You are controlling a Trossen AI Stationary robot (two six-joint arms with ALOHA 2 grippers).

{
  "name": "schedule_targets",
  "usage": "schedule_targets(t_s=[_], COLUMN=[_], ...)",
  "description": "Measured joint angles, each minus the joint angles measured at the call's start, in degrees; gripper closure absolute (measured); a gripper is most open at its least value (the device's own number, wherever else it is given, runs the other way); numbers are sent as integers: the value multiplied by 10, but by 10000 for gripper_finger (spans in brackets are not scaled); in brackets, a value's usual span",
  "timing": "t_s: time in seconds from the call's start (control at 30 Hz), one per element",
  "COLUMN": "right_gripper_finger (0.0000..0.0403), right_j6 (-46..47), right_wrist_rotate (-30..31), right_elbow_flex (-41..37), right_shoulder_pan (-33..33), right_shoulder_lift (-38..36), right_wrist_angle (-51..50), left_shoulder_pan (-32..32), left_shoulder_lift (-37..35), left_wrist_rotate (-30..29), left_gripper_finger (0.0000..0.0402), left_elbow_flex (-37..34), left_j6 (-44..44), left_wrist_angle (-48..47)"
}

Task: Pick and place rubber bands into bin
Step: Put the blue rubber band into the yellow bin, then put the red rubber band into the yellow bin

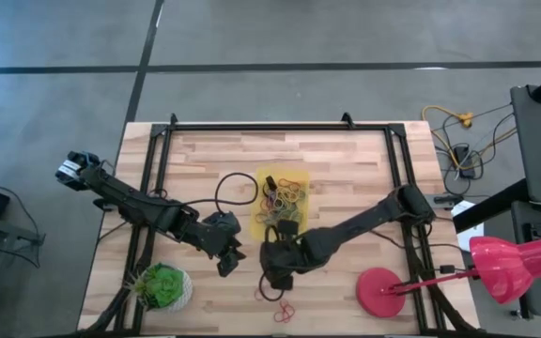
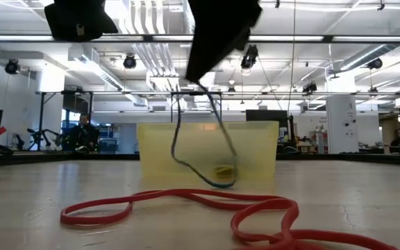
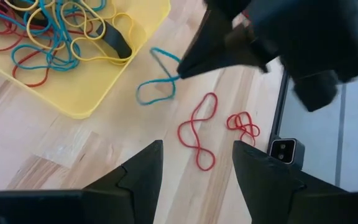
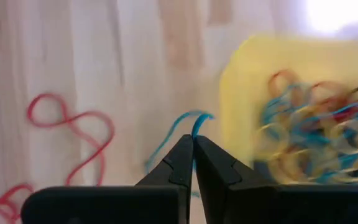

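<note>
The bin (image 1: 263, 178) is a shallow yellow tray at the table's middle, with many red, yellow and blue rubber bands (image 3: 55, 31) lying in it. My right gripper (image 1: 275, 279) hovers just near of the bin, shut on a blue rubber band (image 3: 157, 84). My left gripper (image 3: 197, 168) is open and touches nothing; it hangs to the left of the right gripper, above bare wood. Loose red rubber bands (image 3: 197, 130) (image 3: 244, 124) lie flat on the table near the right gripper. My right gripper pinches the blue rubber band at its upper end (image 4: 194, 127) between the tips of its two fingers (image 3: 188, 65), coming from above and slanting down. The band hangs slack below the fingers as a loop (image 2: 203, 149); whether its lower end (image 2: 221, 182) touches the table I cannot tell.
A green plant ball (image 1: 164, 286) sits at the near left corner and a round red disc (image 1: 381, 291) at the near right. A long red rubber band (image 2: 186, 205) lies on the wood near of the bin. Black frame rails (image 1: 153, 178) run along the table's sides.
</note>
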Motion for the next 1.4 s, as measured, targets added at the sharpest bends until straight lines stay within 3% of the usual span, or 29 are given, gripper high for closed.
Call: schedule_targets(t_s=[0.3,0.57,0.8,1.03,1.2,1.4], right_gripper_finger=[395,395,395,391,353,277], right_j6=[-31,-9,-71,-69,-60,-67], right_wrist_rotate=[113,113,77,53,-20,-26], right_elbow_flex=[120,133,114,81,54,41], right_shoulder_pan=[-21,-99,-159,-180,-176,-157], right_shoulder_lift=[-3,-3,-3,-3,-3,-3], right_wrist_angle=[-102,-186,-189,-187,-186,-191], left_shoulder_pan=[-1,-1,-1,-1,-1,-1], left_shoulder_lift=[0,0,0,0,0,0], left_wrist_rotate=[3,3,3,2,2,2], left_gripper_finger=[223,223,223,223,223,223], left_elbow_flex=[0,0,0,0,0,0], left_j6=[0,-1,-1,-1,-1,-1], left_wrist_angle=[-1,0,0,0,0,0])
